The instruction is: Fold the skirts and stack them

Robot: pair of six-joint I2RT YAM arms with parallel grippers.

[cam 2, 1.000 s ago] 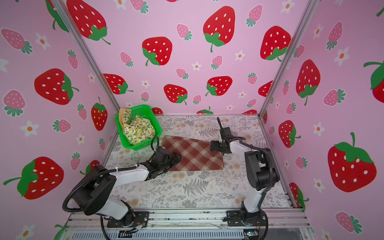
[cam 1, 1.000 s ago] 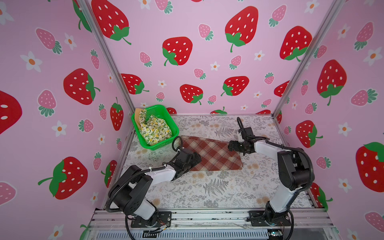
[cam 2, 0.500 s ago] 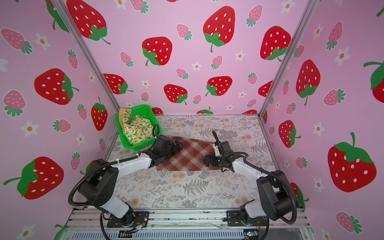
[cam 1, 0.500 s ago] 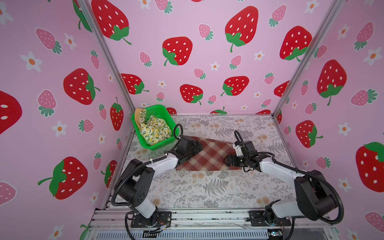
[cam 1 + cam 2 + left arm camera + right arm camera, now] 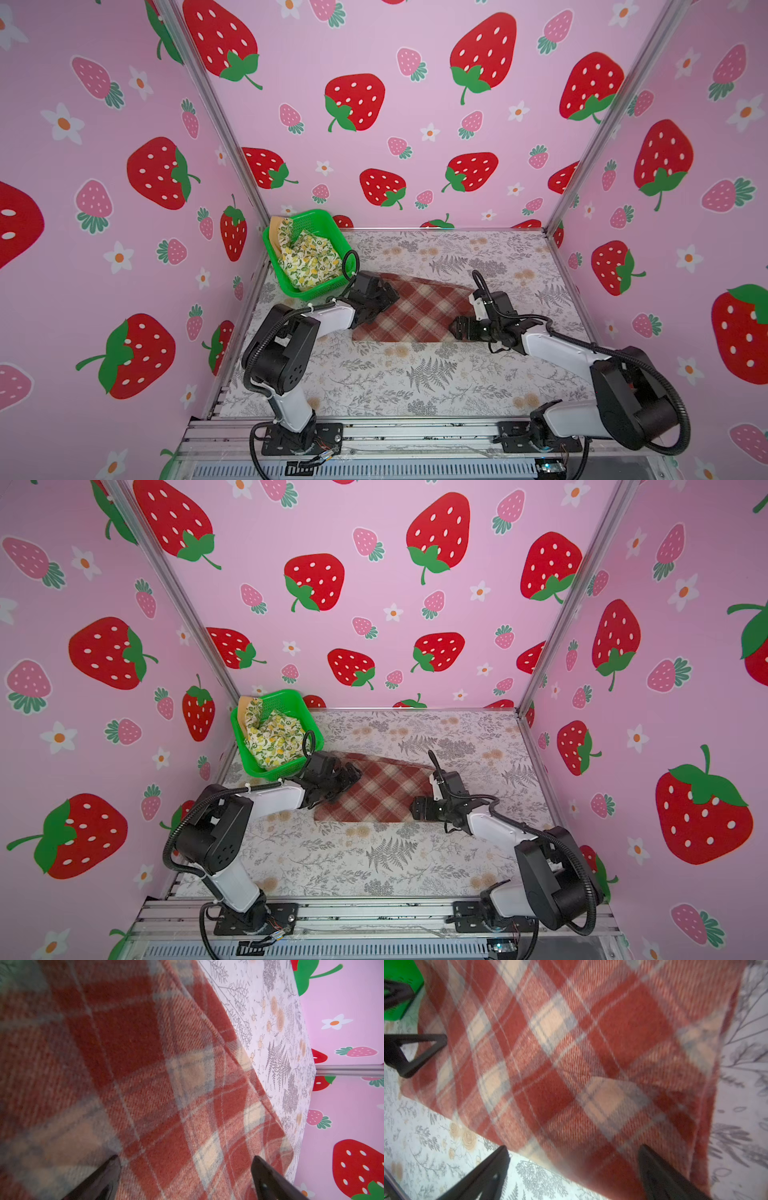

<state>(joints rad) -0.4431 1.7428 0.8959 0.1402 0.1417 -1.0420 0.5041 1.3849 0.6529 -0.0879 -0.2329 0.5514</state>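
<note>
In the far left corner of the counter (image 5: 415,382), the green basket (image 5: 316,293) holds the lemon skirt (image 5: 307,257) bunched up. It covers most of the mustard skirt (image 5: 274,232), which shows only as a strip against the basket's far left wall. From above, the plaid skirt (image 5: 415,311) loses its far left corner under the left end effector (image 5: 392,296) and its near right corner behind the right end effector (image 5: 455,328). The left wrist view is blurred so close to the cloth, and I cannot tell whether the fingers touch it.

The counter has a pale cover printed with grey ferns and faded orange flowers. Pink walls (image 5: 374,62) with red strawberries and white blossoms close it in on three sides.

The plaid skirt lies flat mid-counter, just right of the basket. The left arm reaches low past the basket, its end effector spread wide over the cloth. The right arm stretches in low from the near right, end effector also spread wide and gripping nothing, one finger (image 5: 483,1176) over bare counter and the other over the plaid.
</note>
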